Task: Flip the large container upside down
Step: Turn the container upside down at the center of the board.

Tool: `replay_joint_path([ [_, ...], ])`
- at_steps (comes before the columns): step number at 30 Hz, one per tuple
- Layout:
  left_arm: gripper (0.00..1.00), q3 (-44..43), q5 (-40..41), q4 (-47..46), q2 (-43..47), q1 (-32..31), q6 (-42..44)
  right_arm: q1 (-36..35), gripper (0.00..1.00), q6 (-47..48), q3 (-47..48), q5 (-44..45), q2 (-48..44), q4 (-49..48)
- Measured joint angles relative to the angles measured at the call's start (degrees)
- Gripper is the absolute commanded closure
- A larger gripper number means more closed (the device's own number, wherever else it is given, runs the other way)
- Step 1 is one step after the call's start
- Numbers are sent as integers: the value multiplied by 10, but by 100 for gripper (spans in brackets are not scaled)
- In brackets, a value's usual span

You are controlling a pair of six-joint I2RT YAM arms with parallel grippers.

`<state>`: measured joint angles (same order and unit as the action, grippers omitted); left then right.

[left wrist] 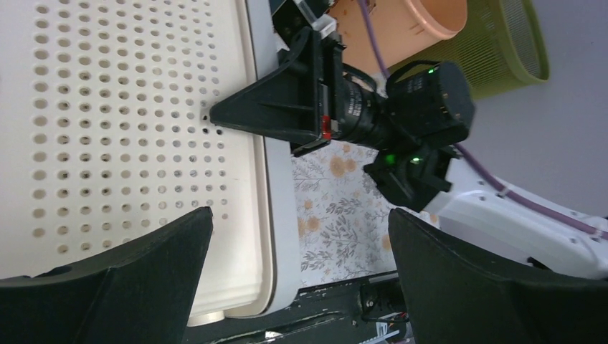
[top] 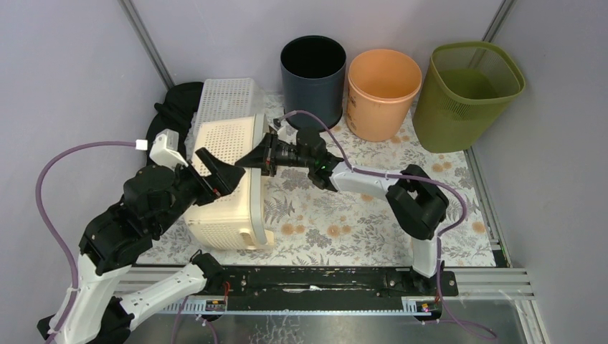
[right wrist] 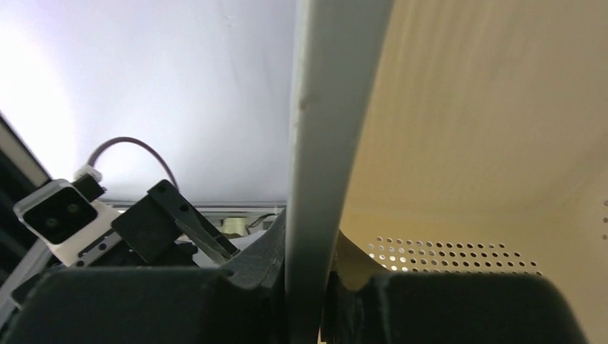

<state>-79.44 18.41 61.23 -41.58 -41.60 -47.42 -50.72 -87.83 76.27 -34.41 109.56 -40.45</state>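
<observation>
The large container (top: pixel 226 208) is a cream perforated bin lying on its side on the floral mat, its grey rim (top: pixel 259 172) facing right. My right gripper (top: pixel 258 159) is shut on that rim; the right wrist view shows the rim (right wrist: pixel 323 143) clamped between both fingers, one inside the bin and one outside. From the left wrist view, the outer finger (left wrist: pixel 265 111) lies flat on the perforated wall (left wrist: pixel 107 107). My left gripper (top: pixel 219 179) hovers open over the bin's upper side, its jaws wide on either side of the rim (left wrist: pixel 279 186), touching nothing.
A white perforated basket (top: pixel 229 97) lies just behind the bin. Along the back stand a dark bin (top: pixel 313 72), an orange bin (top: pixel 383 89) and a green mesh bin (top: pixel 469 93). Floral mat (top: pixel 337 215) shows to the right, and a black rail (top: pixel 323 279) runs along the near edge.
</observation>
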Motion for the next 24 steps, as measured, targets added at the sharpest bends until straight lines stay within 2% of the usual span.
replay_joint_path([
  [9, 0, -28, 0, 1, -15, 0, 7, 31, 100, -128, 12, 10, 93, -241],
  [15, 0, -28, 0, 1, -23, 0, 9, 46, 100, -190, 35, 2, 133, -334],
  [19, 0, -28, 0, 1, -28, 0, 9, 49, 100, -203, 26, 2, 144, -381],
  [24, 0, -28, 0, 1, -30, 0, 9, 50, 100, -174, -42, -9, 137, -434],
])
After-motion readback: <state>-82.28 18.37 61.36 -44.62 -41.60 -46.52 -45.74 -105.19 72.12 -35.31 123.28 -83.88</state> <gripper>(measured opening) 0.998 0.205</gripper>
